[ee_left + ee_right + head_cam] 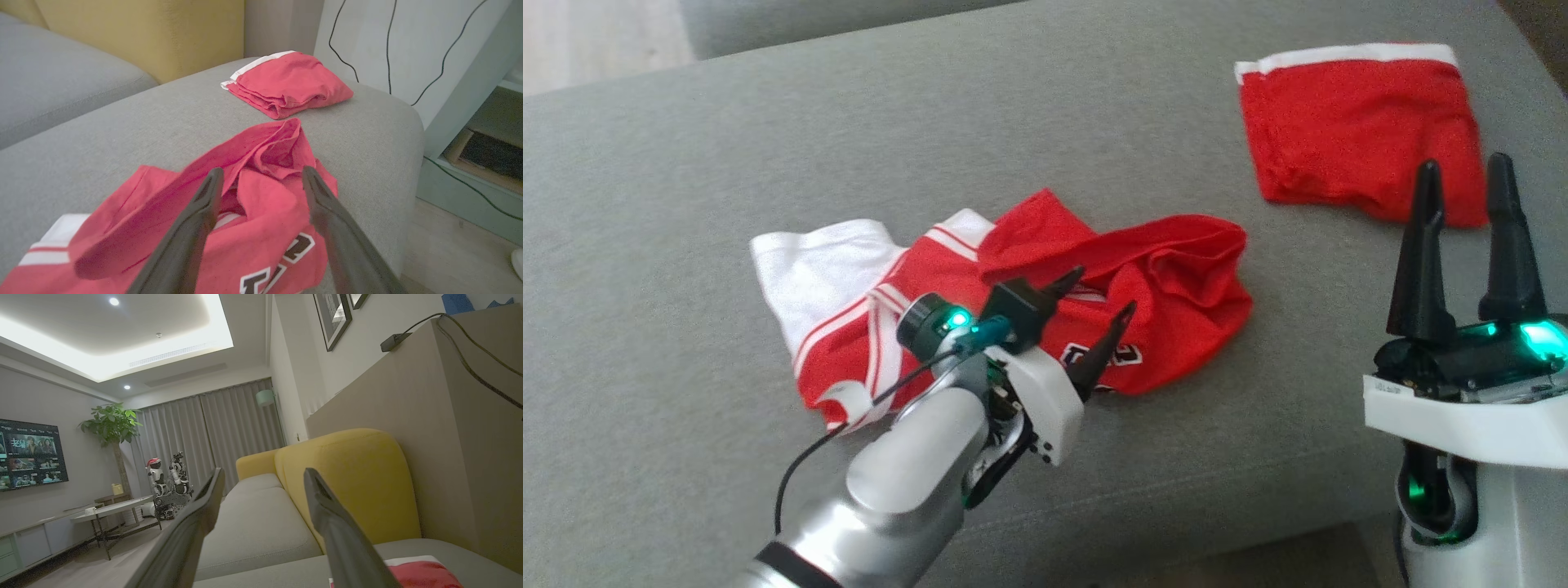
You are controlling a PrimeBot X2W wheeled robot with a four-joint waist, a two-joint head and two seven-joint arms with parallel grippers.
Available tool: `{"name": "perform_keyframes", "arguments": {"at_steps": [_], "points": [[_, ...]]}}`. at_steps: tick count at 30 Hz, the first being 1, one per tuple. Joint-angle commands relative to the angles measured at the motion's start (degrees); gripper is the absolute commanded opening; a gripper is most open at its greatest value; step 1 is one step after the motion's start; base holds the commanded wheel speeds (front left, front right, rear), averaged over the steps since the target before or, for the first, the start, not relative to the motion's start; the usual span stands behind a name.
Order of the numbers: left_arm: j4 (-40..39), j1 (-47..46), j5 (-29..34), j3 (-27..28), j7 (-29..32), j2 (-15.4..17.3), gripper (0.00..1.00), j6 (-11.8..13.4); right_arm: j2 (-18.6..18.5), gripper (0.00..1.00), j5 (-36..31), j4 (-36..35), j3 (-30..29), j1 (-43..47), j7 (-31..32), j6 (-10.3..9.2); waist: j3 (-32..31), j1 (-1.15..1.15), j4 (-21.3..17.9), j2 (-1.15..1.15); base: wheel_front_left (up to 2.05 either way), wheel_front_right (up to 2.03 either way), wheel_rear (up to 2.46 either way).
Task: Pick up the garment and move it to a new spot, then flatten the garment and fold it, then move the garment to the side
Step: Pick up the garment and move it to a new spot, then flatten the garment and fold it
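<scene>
The garment (1176, 278) is a red and white jersey lying crumpled around the middle of the grey sofa cushion (1013, 122), white part on the left and red bunched up on the right. Further back and to the right sits a folded red piece (1356, 139) with a white band, well apart from the jersey.

The head view gives the jersey's whole spread, red stripes on the white included. The left wrist view looks low across it and adds a yellow backrest (143, 32) behind the cushion plus black cables (388, 49) running down the wall. The right wrist view looks up into the room: TV (30, 455), plant (110, 424), curtains (212, 428) and a corner of the folded piece at the bottom.

Writing-wise, the jersey has black and white block lettering (301, 247), but it's cut off and creased, so not readable. The TV tiles have text that's too small to make out.

The left gripper (1104, 292) sits right over the red part, fingers spread wide with nothing pinched between them. Can't tell if the tips touch the cloth. The right gripper (1463, 163) is at the near right, fingers pointing up and spread wide, holding nothing.
</scene>
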Motion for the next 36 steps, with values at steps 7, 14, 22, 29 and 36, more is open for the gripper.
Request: {"name": "perform_keyframes", "arguments": {"at_steps": [7,14,22,29,36], "points": [[-5.8,0.4,-4.1,9.2,-3.2,5.4,1.0,3.2,0.1,1.0,-2.6,-0.8,0.4,-0.8,0.8,0.35,-3.3,0.0,8.4,0.0,0.0,0.0,0.0],[-18.0,11.3,-5.6,18.9,-4.6,11.0,1.0,9.8,0.1,1.0,-3.9,1.7,-0.4,3.6,1.7,0.35,-6.8,0.0,14.1,0.0,0.0,0.0,0.0],[-34.8,30.2,3.2,32.3,-4.7,9.6,1.0,11.9,0.1,1.0,-3.4,3.9,-0.3,8.1,0.0,0.35,-8.2,0.0,15.9,0.0,0.0,0.0,0.0],[-37.3,36.1,8.1,39.1,-4.7,4.3,1.0,7.3,0.1,1.0,-3.8,4.4,0.2,8.3,-0.5,0.35,-7.9,0.0,16.7,0.0,0.0,0.0,0.0],[-36.0,35.8,10.7,41.6,-4.7,1.5,1.0,3.2,0.1,1.0,-6.8,6.2,3.0,4.6,1.2,0.35,-5.6,0.0,18.5,0.0,0.0,0.0,0.0]]}}
